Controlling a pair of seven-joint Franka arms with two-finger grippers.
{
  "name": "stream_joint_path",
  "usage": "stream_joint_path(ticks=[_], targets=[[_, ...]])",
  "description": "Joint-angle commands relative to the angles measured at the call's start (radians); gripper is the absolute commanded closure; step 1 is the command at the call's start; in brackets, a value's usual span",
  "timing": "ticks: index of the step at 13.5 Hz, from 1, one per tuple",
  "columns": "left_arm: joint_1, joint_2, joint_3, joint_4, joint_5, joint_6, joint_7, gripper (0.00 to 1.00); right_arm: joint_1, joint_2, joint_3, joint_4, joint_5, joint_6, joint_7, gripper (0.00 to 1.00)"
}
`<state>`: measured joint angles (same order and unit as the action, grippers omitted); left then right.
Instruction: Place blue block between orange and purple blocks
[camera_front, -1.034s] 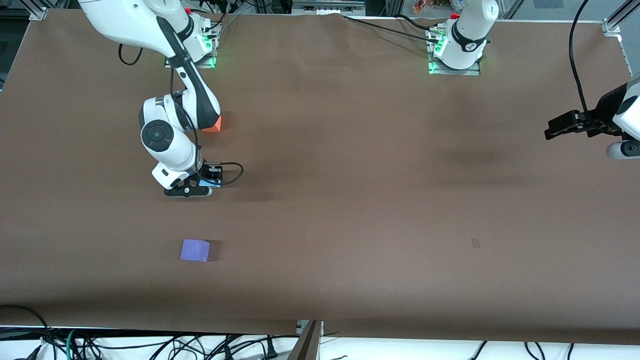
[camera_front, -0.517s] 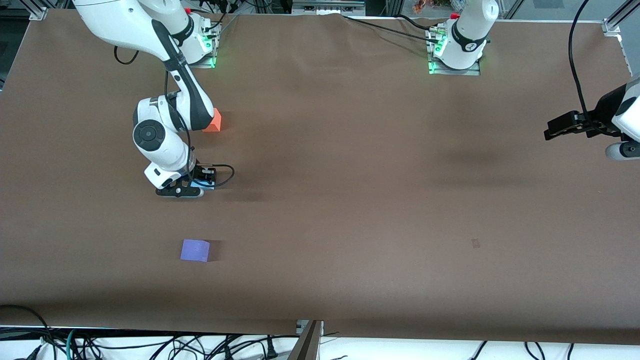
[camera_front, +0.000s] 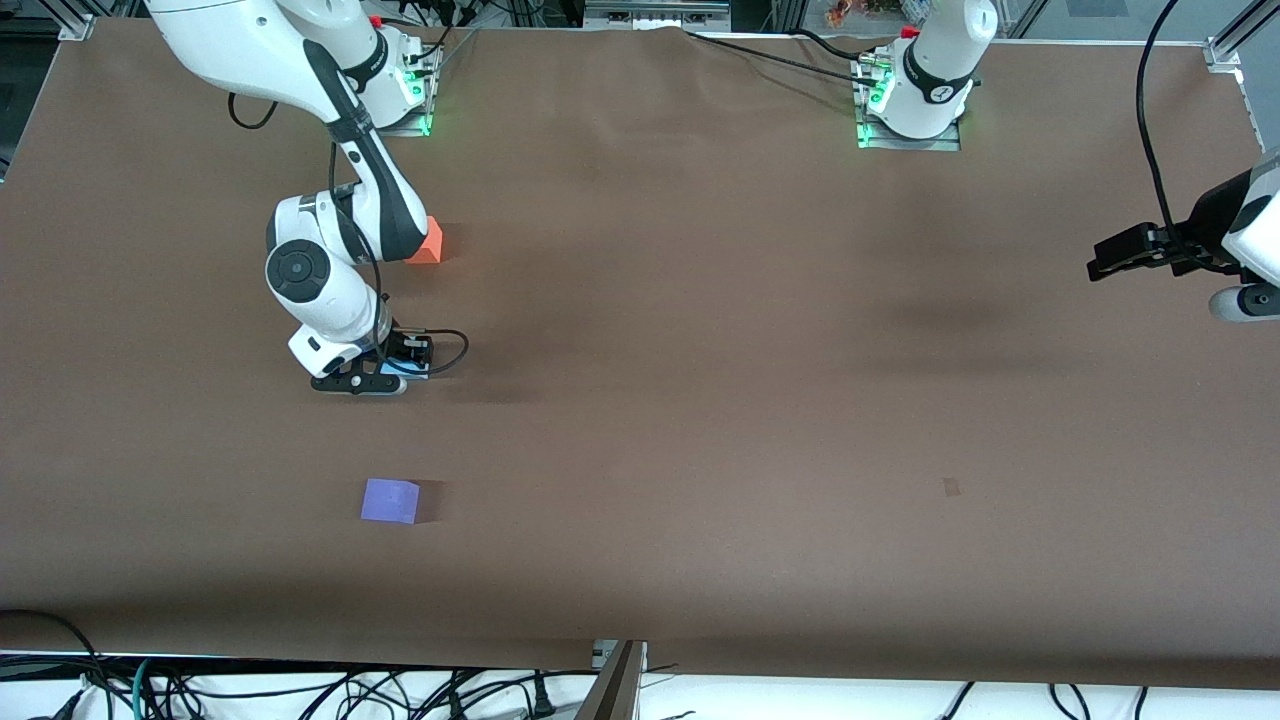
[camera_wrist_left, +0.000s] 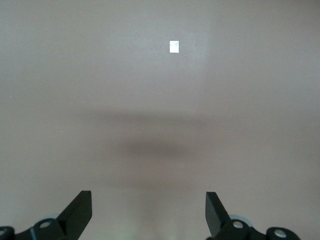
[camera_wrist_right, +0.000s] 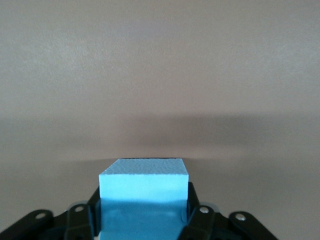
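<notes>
My right gripper (camera_front: 380, 375) is opening around the sky-blue block (camera_front: 393, 367), low over the brown table. In the right wrist view the blue block (camera_wrist_right: 144, 182) fills the space between the two black fingers of that gripper (camera_wrist_right: 144, 200). The orange block (camera_front: 430, 242) sits on the table partly hidden by the right arm, farther from the front camera than the gripper's spot. The purple block (camera_front: 390, 500) lies nearer to that camera. My left gripper (camera_front: 1110, 255) waits open and empty over the left arm's end of the table; it also shows in its own wrist view (camera_wrist_left: 148, 205).
The brown table (camera_front: 700, 400) carries a small pale mark (camera_front: 951, 487), which also shows in the left wrist view (camera_wrist_left: 174, 46). Cables hang along the table's front edge (camera_front: 300, 690).
My right gripper with the blue block has shifted a little toward the right arm's end of the table, then stayed still. The left arm has not moved.
</notes>
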<state>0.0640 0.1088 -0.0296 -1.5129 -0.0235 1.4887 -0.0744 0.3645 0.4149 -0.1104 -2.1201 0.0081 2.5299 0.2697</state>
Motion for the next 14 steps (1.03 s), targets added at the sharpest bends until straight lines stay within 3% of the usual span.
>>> stream_joint_path(ticks=[1,4,9,14], targets=[[-0.004,0.017,0.004,0.036,-0.009,-0.022,0.018,0.00,-0.006,-0.056,0.018,0.009,0.018,-0.043,0.051,0.01],[-0.004,0.034,0.002,0.085,-0.004,-0.024,0.018,0.00,-0.004,-0.142,0.020,0.126,0.016,-0.277,0.078,0.01],[-0.004,0.038,0.004,0.086,-0.004,-0.025,0.018,0.00,-0.003,-0.293,0.014,0.351,0.015,-0.610,0.062,0.01],[-0.004,0.038,0.004,0.086,-0.004,-0.025,0.018,0.00,-0.006,-0.329,-0.028,0.600,0.013,-1.005,-0.021,0.01]])
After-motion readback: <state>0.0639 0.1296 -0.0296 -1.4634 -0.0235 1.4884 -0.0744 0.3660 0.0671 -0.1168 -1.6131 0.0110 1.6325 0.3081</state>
